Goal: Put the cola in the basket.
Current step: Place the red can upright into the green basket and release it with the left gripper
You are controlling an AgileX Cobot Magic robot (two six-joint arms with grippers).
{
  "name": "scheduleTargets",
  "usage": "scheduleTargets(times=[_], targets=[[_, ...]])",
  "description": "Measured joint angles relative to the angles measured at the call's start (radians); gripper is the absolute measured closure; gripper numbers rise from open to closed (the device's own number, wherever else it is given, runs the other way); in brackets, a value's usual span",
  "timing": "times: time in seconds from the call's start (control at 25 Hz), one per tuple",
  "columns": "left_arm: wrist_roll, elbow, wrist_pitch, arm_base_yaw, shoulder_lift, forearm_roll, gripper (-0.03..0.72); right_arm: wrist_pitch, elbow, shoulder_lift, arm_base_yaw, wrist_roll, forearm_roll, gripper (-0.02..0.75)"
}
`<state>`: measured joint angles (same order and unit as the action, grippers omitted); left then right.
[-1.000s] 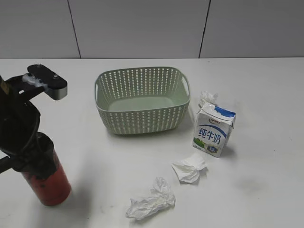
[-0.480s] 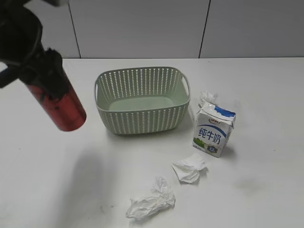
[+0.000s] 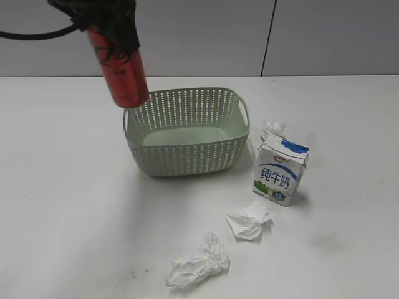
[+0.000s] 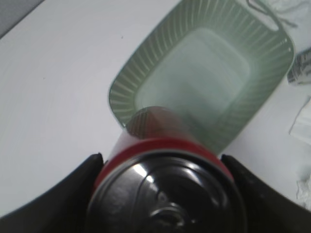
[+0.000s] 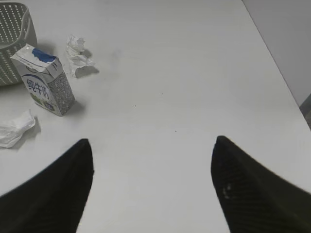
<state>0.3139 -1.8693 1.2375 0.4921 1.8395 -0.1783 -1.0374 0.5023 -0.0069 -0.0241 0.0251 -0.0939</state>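
Note:
My left gripper [image 3: 112,28] is shut on the cola [image 3: 121,71], a slim red can with black markings, and holds it high, tilted, over the far left corner of the basket [image 3: 187,156]. In the left wrist view the can's silver top [image 4: 165,194] fills the bottom between the black fingers [image 4: 163,167], with the pale green perforated basket [image 4: 126,82] below it, empty. My right gripper [image 5: 150,145] is open and empty above bare table; it is out of the exterior view.
A white-and-blue milk carton [image 3: 280,171] stands right of the basket and also shows in the right wrist view [image 5: 43,80]. Crumpled tissues lie behind the carton [image 3: 272,129], in front of it [image 3: 249,221] and near the front edge [image 3: 198,265].
My left gripper has lifted the cola off the table at the front left and carried it up and right to above the basket's left corner. Nothing else moved.

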Motion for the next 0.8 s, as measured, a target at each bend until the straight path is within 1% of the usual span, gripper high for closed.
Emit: scheduleTargets(times=[0.16,0.28,0.52,0.64,0.8], targets=[[-0.002,-0.115,0.001,0.011,0.099,-0.008,0.155,0.000,0.000,0.000,0.000,-0.001,0.000,0.167],[-0.002,-0.166,0.000,0.039,0.170,0.014,0.155,0.000,0.000,0.000,0.000,-0.001,0.000,0.167],[-0.002,-0.176,-0.006,0.114,0.291,0.062,0.155,0.000,0.000,0.000,0.000,-0.001,0.000,0.167],[-0.002,-0.176,-0.045,0.127,0.335,0.061,0.155,0.000,0.000,0.000,0.000,-0.001,0.000,0.167],[-0.002,-0.177,-0.101,0.128,0.374,0.063,0.155,0.000,0.000,0.000,0.000,-0.001,0.000,0.167]])
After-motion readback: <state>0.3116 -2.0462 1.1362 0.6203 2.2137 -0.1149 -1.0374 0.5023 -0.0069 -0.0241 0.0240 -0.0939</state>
